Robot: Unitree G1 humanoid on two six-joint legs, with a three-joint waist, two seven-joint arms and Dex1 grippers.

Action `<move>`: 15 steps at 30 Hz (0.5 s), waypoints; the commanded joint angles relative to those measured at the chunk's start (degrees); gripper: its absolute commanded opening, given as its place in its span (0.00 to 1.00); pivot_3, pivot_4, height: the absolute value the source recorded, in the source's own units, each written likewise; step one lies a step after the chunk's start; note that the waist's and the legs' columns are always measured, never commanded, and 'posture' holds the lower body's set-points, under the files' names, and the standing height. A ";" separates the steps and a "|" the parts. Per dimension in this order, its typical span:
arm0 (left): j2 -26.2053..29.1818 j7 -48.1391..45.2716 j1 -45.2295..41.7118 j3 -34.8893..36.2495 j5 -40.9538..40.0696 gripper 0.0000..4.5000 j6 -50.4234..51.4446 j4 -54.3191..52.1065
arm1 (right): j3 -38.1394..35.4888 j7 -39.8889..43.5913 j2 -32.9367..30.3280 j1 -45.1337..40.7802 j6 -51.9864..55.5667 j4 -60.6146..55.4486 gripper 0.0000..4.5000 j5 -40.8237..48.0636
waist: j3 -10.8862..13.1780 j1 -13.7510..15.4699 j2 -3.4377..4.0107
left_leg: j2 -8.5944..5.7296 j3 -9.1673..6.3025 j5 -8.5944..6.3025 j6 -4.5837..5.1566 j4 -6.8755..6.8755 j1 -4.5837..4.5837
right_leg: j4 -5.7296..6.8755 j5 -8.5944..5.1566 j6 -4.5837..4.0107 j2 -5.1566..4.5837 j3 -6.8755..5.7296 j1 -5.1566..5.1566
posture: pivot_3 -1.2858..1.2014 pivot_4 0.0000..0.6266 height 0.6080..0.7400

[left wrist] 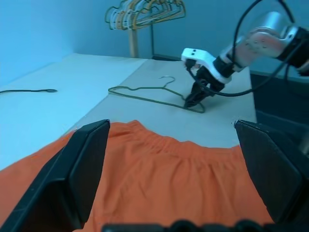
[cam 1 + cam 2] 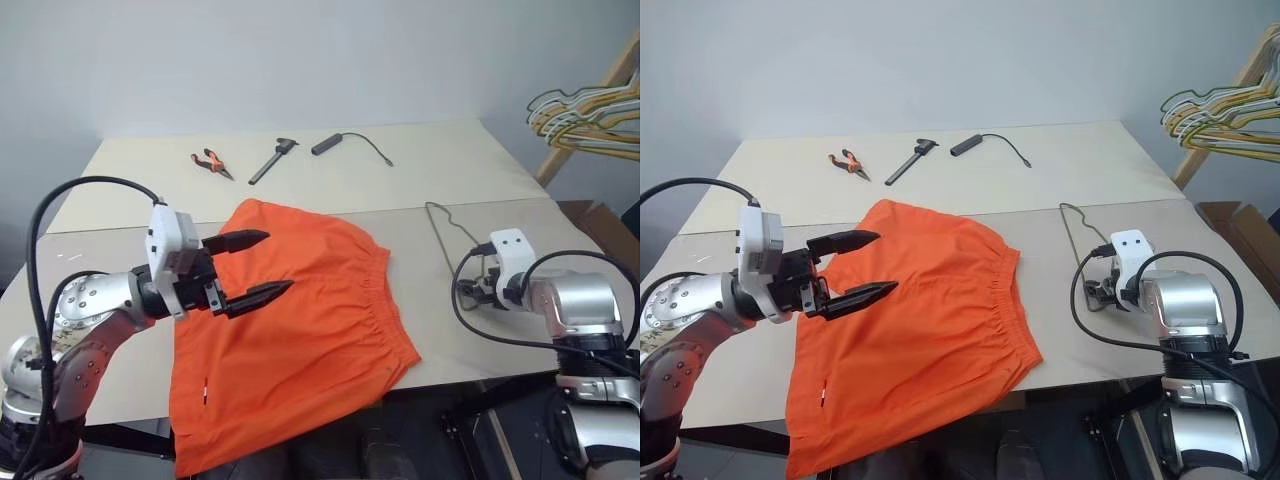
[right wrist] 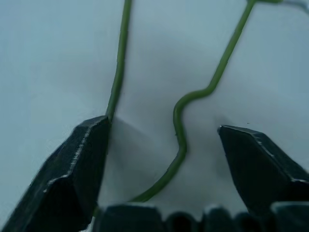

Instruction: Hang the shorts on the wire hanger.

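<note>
The wire hanger [image 1: 157,94] is lying flat on the table [image 2: 420,170] just beside the shorts' [image 2: 300,330] waistband, and your right gripper [image 3: 161,159] is straddling its corner bend with jaws apart, seemingly poised to pinch it. Your left gripper [image 2: 255,268] is hovering wide open over the shorts, likely ready to gather cloth.

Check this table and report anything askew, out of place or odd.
The shorts lie askew: one corner droops over the table's near edge, the rest flat but slanted. The wire hanger lies flat beside them, its end between the right gripper's open fingers. The left gripper hovers open above the shorts.
</note>
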 commanded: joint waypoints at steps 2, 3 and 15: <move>0.97 -1.27 -0.39 1.70 -2.71 1.00 0.68 -0.91 | -3.59 -2.15 0.74 -1.52 1.84 2.22 0.51 0.51 | -0.30 -0.10 0.01 | 0.00 0.00 0.00 0.00 0.01 0.01 | 0.03 0.00 0.00 0.00 0.00 0.00 | 0.50 0.05 1.00; 1.20 -1.58 -0.24 1.95 -3.35 1.00 0.96 -0.96 | -4.07 -2.19 0.94 -1.51 2.50 2.09 0.43 0.82 | -0.45 -0.21 0.02 | 0.01 0.00 0.00 0.00 0.01 0.01 | 0.03 0.00 0.00 0.00 0.01 0.01 | 0.50 0.05 1.00; 2.57 -1.81 -1.42 1.99 -5.58 1.00 2.98 0.12 | -1.82 -5.44 0.79 2.61 -7.20 -5.95 0.00 -1.98 | -0.86 -0.99 0.07 | 0.00 0.07 0.02 0.00 0.05 0.45 | 0.20 -0.01 -0.01 0.14 0.16 0.32 | 0.50 0.06 1.00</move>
